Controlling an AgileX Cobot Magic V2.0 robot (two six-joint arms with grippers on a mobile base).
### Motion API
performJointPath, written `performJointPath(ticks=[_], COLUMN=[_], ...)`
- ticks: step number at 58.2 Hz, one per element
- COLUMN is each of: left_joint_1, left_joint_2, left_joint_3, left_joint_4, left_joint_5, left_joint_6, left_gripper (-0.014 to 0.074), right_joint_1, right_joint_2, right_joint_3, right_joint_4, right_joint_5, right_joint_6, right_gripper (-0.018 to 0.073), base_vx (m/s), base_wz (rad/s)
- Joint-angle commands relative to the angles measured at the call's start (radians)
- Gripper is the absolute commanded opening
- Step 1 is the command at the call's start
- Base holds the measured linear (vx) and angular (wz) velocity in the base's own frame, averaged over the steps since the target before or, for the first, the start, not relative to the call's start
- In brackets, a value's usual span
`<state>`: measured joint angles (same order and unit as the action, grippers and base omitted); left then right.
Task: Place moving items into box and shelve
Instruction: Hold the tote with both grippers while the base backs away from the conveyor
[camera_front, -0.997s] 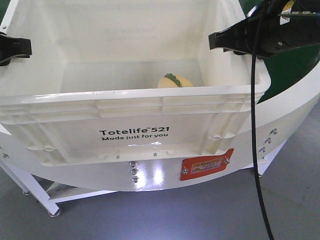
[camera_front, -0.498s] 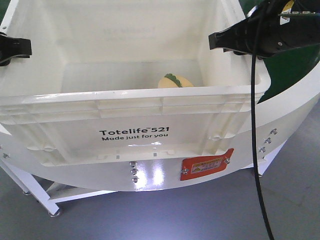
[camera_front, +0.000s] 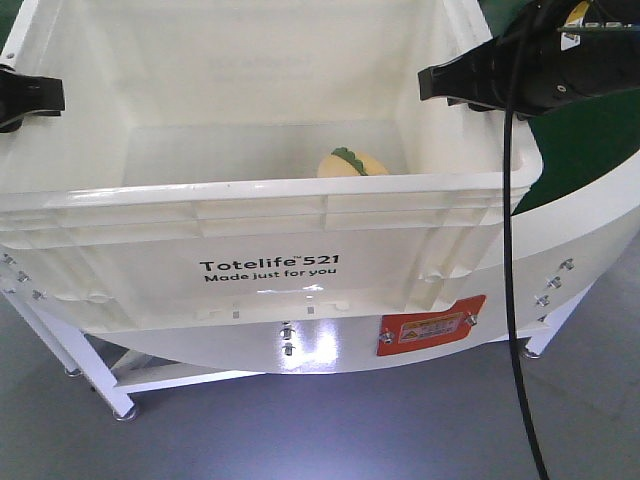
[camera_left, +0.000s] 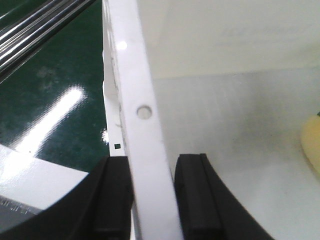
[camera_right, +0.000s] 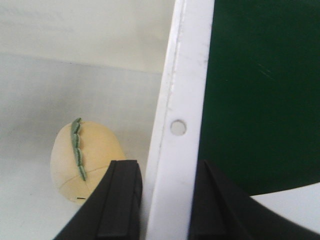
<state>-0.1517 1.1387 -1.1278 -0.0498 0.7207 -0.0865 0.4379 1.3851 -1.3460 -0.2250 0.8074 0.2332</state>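
The white box (camera_front: 260, 195) with the "Totelife 521" print fills the front view, its open top towards me. One yellow-orange plush fruit (camera_front: 352, 163) with a green leaf lies on the box floor, right of middle. My left gripper (camera_front: 20, 100) is shut on the box's left rim (camera_left: 142, 110), one finger inside the wall and one outside. On the opposite side, my right gripper (camera_front: 450, 85) is shut on the right rim (camera_right: 182, 100). In the right wrist view the plush fruit (camera_right: 82, 160) lies just inside the wall; its edge (camera_left: 312, 145) shows at the left wrist view's right border.
A white curved table edge (camera_front: 300, 350) with a red label (camera_front: 430, 330) sits under the box, over a grey floor. A dark green surface (camera_front: 590, 140) lies to the right. A black cable (camera_front: 510, 250) hangs from the right arm. Metal rails (camera_left: 35, 25) run beside the left rim.
The box and both grippers hold the same place in view. The white table edge below has shifted: its red label and legs sit further right than before.
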Motion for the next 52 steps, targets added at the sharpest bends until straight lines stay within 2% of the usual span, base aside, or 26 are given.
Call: performJointPath(ticks=[1, 23, 52], left_joint_1=[-0.004, -0.004, -0.004], left_joint_2=[-0.038, -0.038, -0.038], left_joint_3=[-0.043, -0.043, -0.043], left_joint_4=[0.020, 0.020, 0.021], left_joint_5=[-0.159, -0.159, -0.159], left_joint_6=[0.032, 0.032, 0.032], left_gripper=[0.0056, 0.0056, 0.0056], right_joint_1=[-0.006, -0.006, -0.008], right_joint_2=[-0.051, -0.051, -0.051], right_joint_3=[-0.046, -0.046, -0.046], right_joint_4=[-0.062, -0.062, -0.062], right_joint_5=[-0.118, -0.118, -0.118], right_joint_6=[-0.014, -0.014, -0.014], right_gripper=[0.0110, 0.0110, 0.0110], base_vx=[-0.06, -0.07, -0.09], base_wz=[0.22, 0.36, 0.63])
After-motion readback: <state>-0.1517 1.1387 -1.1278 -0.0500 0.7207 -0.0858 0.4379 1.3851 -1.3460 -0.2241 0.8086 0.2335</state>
